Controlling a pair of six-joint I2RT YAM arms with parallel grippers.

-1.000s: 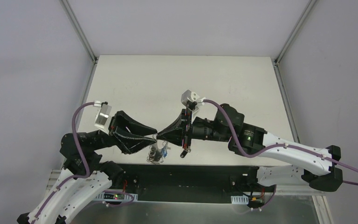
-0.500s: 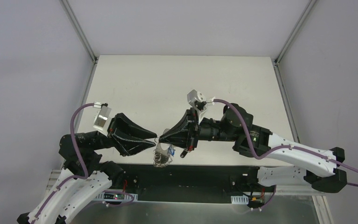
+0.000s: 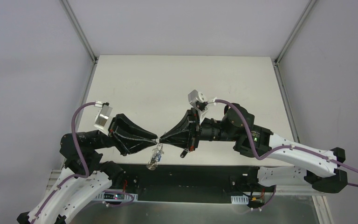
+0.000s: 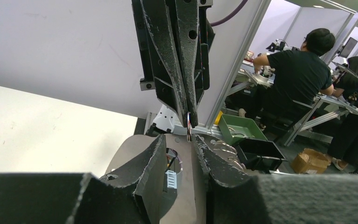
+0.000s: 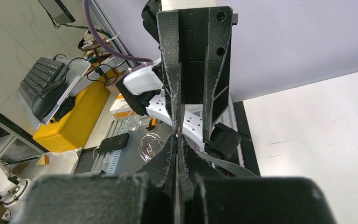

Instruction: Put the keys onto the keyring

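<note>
My two grippers meet tip to tip above the table's near edge. My right gripper (image 3: 162, 139) is shut on the thin wire of the keyring (image 3: 156, 156), which hangs below the tips with a bunch of small silver keys. My left gripper (image 3: 154, 139) is open. In the left wrist view the ring wire (image 4: 188, 127) stands edge-on between its fingertips (image 4: 196, 140), close to the right one, and silver keys (image 4: 222, 147) show behind that finger. In the right wrist view my jaws (image 5: 177, 138) are pressed together and the ring's loops (image 5: 151, 147) hang to the left. I cannot make out the black-headed key.
The white table (image 3: 182, 88) stretches behind the grippers. A black strip (image 3: 205, 172) runs along its near edge, under the hanging keys. Metal frame posts (image 3: 79, 32) stand at the back corners.
The hanging keyring has swung left and turned more edge-on. The blue key head seen earlier still shows. My right gripper's tip has shifted slightly; the left arm has barely moved.
</note>
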